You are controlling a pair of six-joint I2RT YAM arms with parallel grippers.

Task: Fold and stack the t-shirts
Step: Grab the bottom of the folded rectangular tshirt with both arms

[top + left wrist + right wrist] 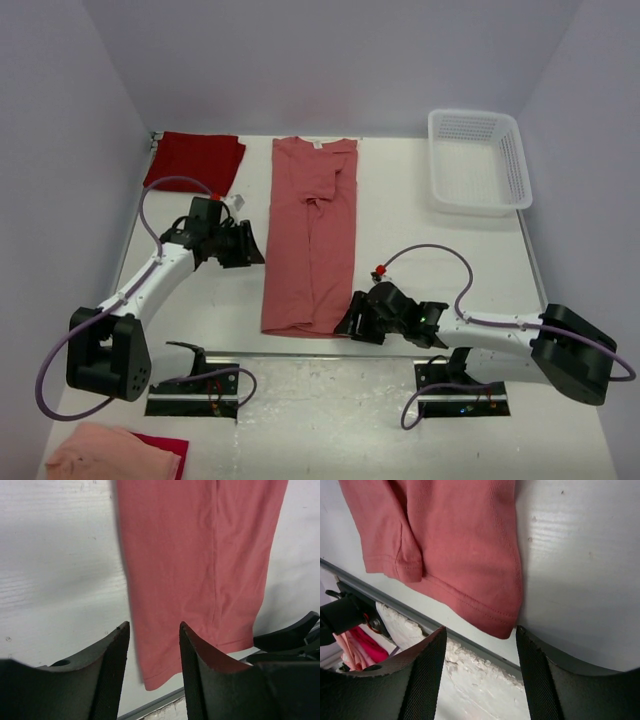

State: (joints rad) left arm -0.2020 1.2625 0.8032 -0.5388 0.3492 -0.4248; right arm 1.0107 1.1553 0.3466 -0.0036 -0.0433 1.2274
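Observation:
The salmon t-shirt (312, 235) lies folded lengthwise into a long strip at the table's middle, white neck label at the far end. It fills the left wrist view (195, 565) and its hem corner shows in the right wrist view (465, 555). The crimson t-shirt (197, 158) lies folded at the far left corner. My left gripper (253, 245) is open and empty just left of the strip's middle (154, 630). My right gripper (352, 320) is open and empty at the strip's near right hem corner (481, 640).
A white mesh basket (478, 160) stands at the far right. A peach-pink cloth (112, 452) lies over something red at the near left, off the table. The table's near edge (470, 647) runs right under the hem. Grey walls close the sides.

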